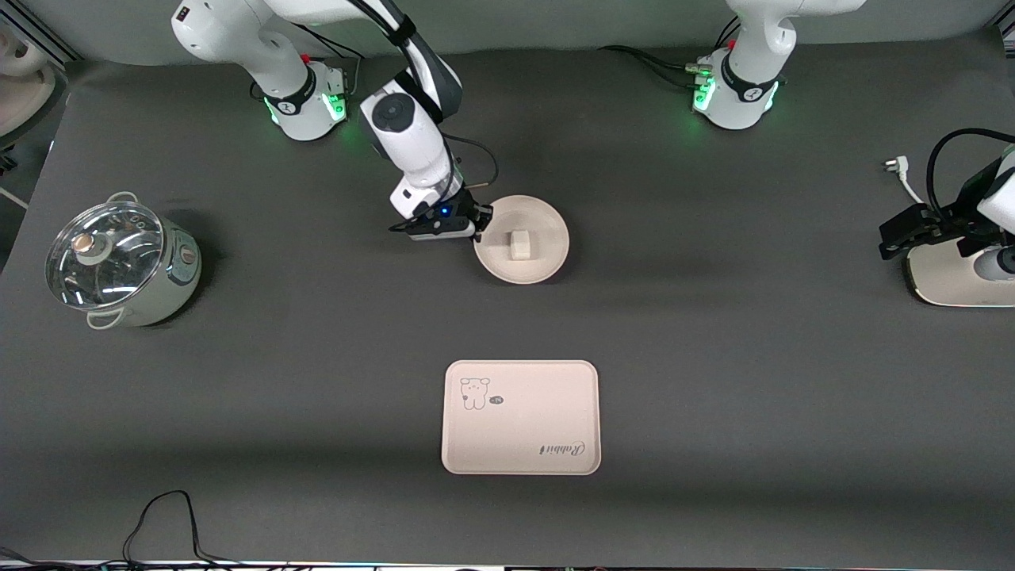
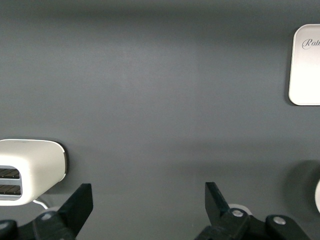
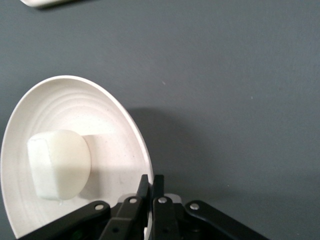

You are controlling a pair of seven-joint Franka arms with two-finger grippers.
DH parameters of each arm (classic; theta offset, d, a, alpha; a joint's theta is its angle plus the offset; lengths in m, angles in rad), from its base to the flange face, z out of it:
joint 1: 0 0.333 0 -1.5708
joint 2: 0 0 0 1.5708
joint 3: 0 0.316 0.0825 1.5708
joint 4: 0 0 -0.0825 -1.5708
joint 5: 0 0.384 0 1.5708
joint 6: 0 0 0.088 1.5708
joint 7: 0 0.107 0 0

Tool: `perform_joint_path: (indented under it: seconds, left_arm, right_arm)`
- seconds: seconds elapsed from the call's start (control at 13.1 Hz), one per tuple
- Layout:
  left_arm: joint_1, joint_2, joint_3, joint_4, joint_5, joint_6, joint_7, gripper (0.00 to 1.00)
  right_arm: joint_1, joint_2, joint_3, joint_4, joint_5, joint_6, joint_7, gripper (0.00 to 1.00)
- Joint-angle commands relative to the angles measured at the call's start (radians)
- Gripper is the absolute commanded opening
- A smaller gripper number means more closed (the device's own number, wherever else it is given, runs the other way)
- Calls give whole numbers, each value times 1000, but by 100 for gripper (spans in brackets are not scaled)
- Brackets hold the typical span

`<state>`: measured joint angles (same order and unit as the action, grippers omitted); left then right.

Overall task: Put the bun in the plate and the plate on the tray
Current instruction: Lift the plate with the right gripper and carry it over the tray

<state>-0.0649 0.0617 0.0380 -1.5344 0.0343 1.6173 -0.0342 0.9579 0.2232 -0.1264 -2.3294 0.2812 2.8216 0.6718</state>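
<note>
The off-white bun (image 1: 520,243) lies in the round cream plate (image 1: 547,220), which is held up over mid-table. My right gripper (image 1: 480,224) is shut on the plate's rim at the edge toward the right arm's end; the right wrist view shows its fingers (image 3: 151,186) pinching the rim (image 3: 135,130), with the bun (image 3: 57,164) inside. The rectangular tray (image 1: 520,417) with the animal drawing and "Rabbit" script lies nearer the front camera than the plate; its corner shows in the left wrist view (image 2: 306,67). My left gripper (image 2: 148,202) is open and empty, waiting at the left arm's end of the table.
A pot with a glass lid (image 1: 119,262) stands at the right arm's end. A white toaster (image 1: 959,277) sits under the left gripper (image 1: 912,230), also in the left wrist view (image 2: 30,167). A cable (image 1: 170,523) lies near the front edge.
</note>
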Motion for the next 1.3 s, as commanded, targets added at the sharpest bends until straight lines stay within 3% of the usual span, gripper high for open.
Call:
perform_joint_path:
  seconds: [0.0, 0.23, 0.54, 0.92, 1.23]
  left_arm:
    - [-7, -11, 3, 5, 15, -10, 5, 100]
    - [-9, -13, 3, 5, 16, -10, 4, 100]
    - [-10, -14, 2, 8, 15, -13, 8, 100]
    - [-7, -13, -9, 8, 15, -13, 2, 100]
    - [4, -11, -7, 8, 15, -1, 11, 100]
  right_arm:
    - [-2, -100, 1, -8, 53, -66, -73, 0]
    - [-31, -171, -6, 22, 98, -193, -144, 0]
    - [-53, -144, -9, 103, 128, -237, -161, 0]
    - [-148, 63, -9, 333, 128, -238, -215, 0]
    - [-232, 310, -9, 650, 216, -302, -288, 0]
